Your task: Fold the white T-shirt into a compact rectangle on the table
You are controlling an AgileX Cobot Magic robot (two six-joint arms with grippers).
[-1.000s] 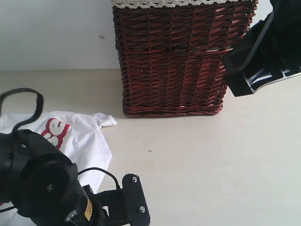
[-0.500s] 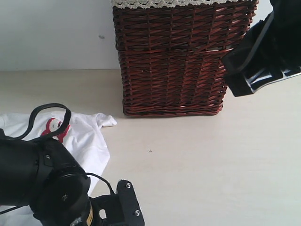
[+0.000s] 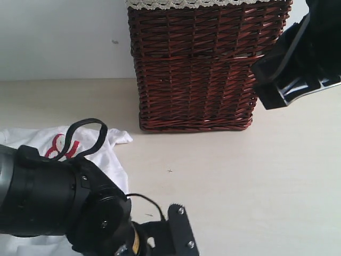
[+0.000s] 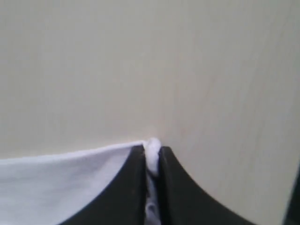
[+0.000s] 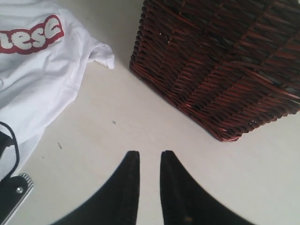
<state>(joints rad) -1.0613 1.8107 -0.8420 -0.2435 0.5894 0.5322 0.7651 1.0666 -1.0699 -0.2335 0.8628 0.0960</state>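
Note:
The white T-shirt lies crumpled at the left of the table, its red-edged lettering partly showing. My left arm hangs low over it and hides most of the cloth. In the left wrist view my left gripper is shut on a bunched edge of the T-shirt, just above the tabletop. My right gripper hovers over bare table to the right of the shirt, its fingers slightly apart with nothing between them.
A dark wicker basket with lace trim stands at the back centre, close to the shirt's sleeve. The right arm's body hangs beside the basket at the upper right.
My left arm has swung to the right over the shirt, and its jaws have closed on the shirt's edge. The right arm has not moved.

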